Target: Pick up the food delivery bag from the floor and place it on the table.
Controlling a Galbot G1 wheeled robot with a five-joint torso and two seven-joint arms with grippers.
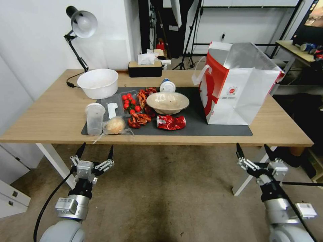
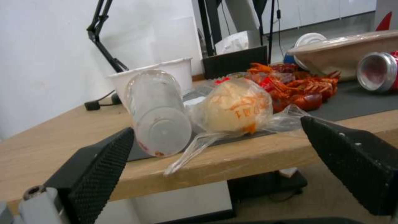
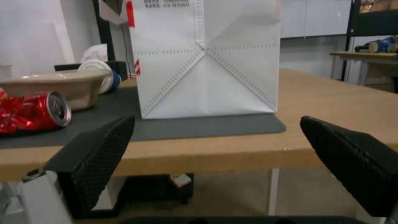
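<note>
Head: your bag point(image 1: 235, 84) stands upright on the table point(image 1: 50, 114) mat, well apart from both grippers, left point(image 1: 95, 152) and right point(image 1: 254, 150), spread wide, empty, below the edge. L wrist: cup point(image 2: 155, 112), bagged bun point(image 2: 236, 107). R wrist: bag straight ahead, can point(image 3: 35, 112) beside.

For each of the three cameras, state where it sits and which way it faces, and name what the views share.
Head view: high on the robot, looking forward and down at the table and the food delivery bag; the left gripper and right gripper show below the table's edge.
Left wrist view: low before the table edge, facing a clear cup and bagged bun; own fingers apart.
Right wrist view: low, facing the bag; own fingers apart.
Shared: the crushed can shows in all three.
</note>
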